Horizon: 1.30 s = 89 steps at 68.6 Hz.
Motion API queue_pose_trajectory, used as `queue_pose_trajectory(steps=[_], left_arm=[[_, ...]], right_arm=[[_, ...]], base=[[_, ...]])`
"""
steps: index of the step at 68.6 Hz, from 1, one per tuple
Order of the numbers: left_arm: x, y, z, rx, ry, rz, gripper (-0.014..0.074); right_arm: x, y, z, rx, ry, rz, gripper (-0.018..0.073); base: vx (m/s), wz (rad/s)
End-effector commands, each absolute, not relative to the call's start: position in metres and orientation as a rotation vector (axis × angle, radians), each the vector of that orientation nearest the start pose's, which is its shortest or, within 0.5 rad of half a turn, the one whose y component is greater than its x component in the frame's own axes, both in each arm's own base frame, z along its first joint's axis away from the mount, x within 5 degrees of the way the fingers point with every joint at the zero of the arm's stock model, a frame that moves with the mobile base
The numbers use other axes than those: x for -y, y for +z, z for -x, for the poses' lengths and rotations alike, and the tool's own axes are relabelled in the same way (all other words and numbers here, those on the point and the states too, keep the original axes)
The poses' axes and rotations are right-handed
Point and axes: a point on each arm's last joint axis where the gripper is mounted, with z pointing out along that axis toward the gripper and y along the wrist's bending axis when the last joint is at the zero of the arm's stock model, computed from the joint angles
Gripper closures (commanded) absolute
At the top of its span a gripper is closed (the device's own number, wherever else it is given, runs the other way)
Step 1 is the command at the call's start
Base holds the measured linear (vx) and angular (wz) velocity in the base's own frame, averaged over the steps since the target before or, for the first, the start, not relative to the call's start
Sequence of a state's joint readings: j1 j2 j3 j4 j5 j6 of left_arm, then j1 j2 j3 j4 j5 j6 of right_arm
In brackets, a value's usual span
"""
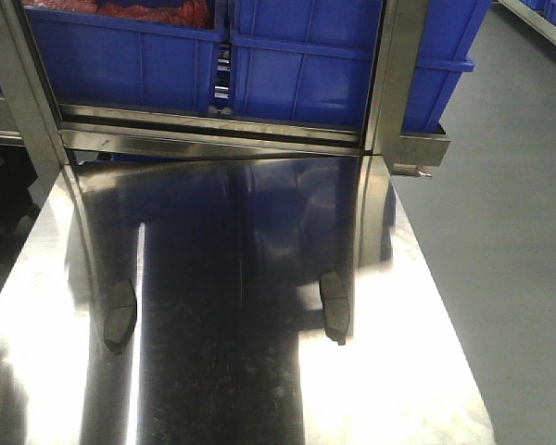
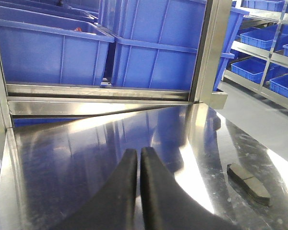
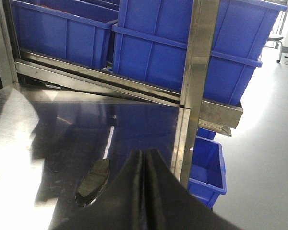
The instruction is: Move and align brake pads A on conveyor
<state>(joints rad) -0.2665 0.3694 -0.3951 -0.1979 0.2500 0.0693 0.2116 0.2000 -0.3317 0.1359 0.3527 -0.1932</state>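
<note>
Front view: two pads, left pad (image 1: pixel 120 315) and right pad (image 1: pixel 334 306), lie long axis 12-to-6 on the steel table (image 1: pixel 417 371); no conveyor shows.
Left gripper (image 2: pixel 137 154) is closed and empty, a pad (image 2: pixel 248 181) at its 4 o'clock; right gripper (image 3: pixel 145 154), also closed and empty, has a pad (image 3: pixel 93 182) at 8 o'clock, seemingly nearer. Other pads are out of sight.

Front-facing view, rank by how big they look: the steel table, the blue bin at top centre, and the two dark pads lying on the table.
1. Shiny steel table.
2. Blue plastic bin, partly cut off by the frame.
3. Left flat dark-grey brake pad and right flat dark-grey brake pad: about alike, not ranked.
</note>
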Motion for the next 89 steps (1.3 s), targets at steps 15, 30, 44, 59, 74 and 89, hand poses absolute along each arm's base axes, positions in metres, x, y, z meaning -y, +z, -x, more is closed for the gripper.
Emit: queue_pose_trajectory(steps=[15,30,44,59,74,89], left_arm=[[0.027,0.3129,-0.0854,-1.623,-0.34,-0.138,0.0603],[0.027,0.313,-0.0854,-1.622,-0.34,-0.137,0.0603],[0.027,0.313,-0.0854,-1.622,-0.341,-0.137,0.0603],[0.027,0.313,-0.0854,-1.622,-0.342,-0.136,0.0542],[0.027,0.313,-0.0854,-1.622,-0.342,-0.136,0.0115],[0.0269,0.3135,-0.0854,-1.617,-0.342,-0.135,-0.0132]], right_arm=[[-0.0161,0.2956,-0.0595,-1.593,0.14,0.251,0.0565],[-0.0161,0.2956,-0.0595,-1.593,0.14,0.251,0.0565],[-0.0161,0.2956,-0.0595,-1.593,0.14,0.251,0.0565],[-0.0161,0.2956,-0.0595,-1.593,0.14,0.251,0.0565],[-0.0161,0.2956,-0.0595,-1.593,0.14,0.251,0.0565],[-0.0161,0.2956,-0.0595,-1.593,0.14,0.251,0.0565]], base=[[0.0,0.0],[0.0,0.0],[0.0,0.0],[0.0,0.0],[0.0,0.0],[0.0,0.0]])
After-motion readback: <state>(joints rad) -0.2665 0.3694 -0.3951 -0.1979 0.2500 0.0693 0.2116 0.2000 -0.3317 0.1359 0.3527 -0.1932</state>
